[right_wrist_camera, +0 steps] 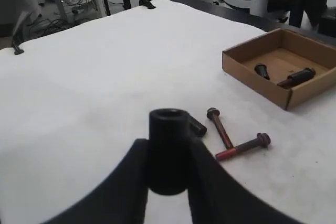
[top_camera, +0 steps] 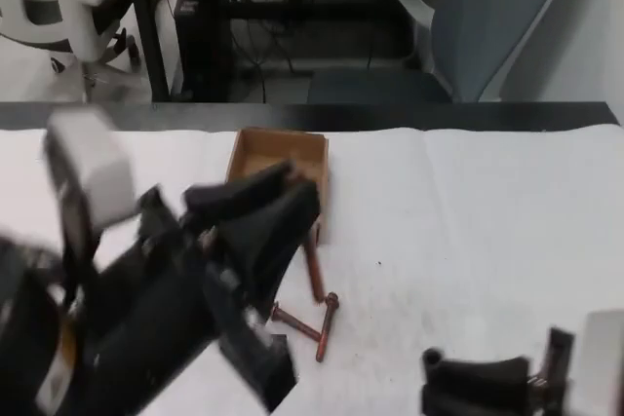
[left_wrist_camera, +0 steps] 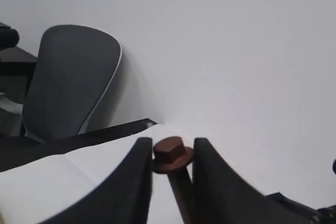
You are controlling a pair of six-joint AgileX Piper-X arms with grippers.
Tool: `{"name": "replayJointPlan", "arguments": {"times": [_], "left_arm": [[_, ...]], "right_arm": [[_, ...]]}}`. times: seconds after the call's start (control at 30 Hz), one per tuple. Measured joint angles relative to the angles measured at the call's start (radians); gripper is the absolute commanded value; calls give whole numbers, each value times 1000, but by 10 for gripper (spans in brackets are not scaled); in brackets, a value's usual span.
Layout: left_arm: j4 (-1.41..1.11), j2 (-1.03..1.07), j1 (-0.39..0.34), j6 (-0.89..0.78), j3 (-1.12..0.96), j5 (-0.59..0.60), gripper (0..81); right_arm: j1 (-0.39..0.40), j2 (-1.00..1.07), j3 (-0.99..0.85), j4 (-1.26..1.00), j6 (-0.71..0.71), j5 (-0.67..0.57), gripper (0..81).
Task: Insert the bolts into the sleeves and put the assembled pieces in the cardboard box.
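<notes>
Between the fingers of the left gripper [left_wrist_camera: 172,141] a brown bolt [left_wrist_camera: 172,154] was clamped just under its hexagonal head, head uppermost, with the shank hanging down from the fingers. From above, that shank hung nearly upright, a little tilted, close to the near corner of the cardboard box [top_camera: 278,143]. The right gripper [right_wrist_camera: 168,142] was closed on a black sleeve [right_wrist_camera: 168,124], its open bore turned up towards that arm's own wrist camera. It sat low at the near right of the bench [top_camera: 507,202].

The coming insertion seemed to turn on this: the sleeve lay well apart from the bolt, to its right and nearer the arms. Two loose bolts [right_wrist_camera: 219,127] and a spare sleeve [right_wrist_camera: 197,127] lay on the cloth between them. The bolt's tip pointed down and the bore faced up, so the two long axes looked roughly compatible but far from in line. Either arm could close the gap. The left would probably need to carry the tip over the bore.

One assembled piece [right_wrist_camera: 296,77] already lay inside the box
</notes>
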Motion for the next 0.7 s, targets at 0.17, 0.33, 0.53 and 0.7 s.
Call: {"name": "replayJointPlan", "arguments": {"times": [0.17,0.33,0.53,0.7], "left_arm": [[-39,-1,-2,13,57,-26,18],[-61,-1,-2,79,67,-66,18],[-61,-1,-2,147,67,-73,18],[-44,-1,-2,159,67,-73,18]], "right_arm": [[95,246,-1,-237,-4,38,6],[148,469,-61,-448,5,47,6],[183,584,-143,-502,50,10,6],[185,588,-180,-505,52,8,6]]}}
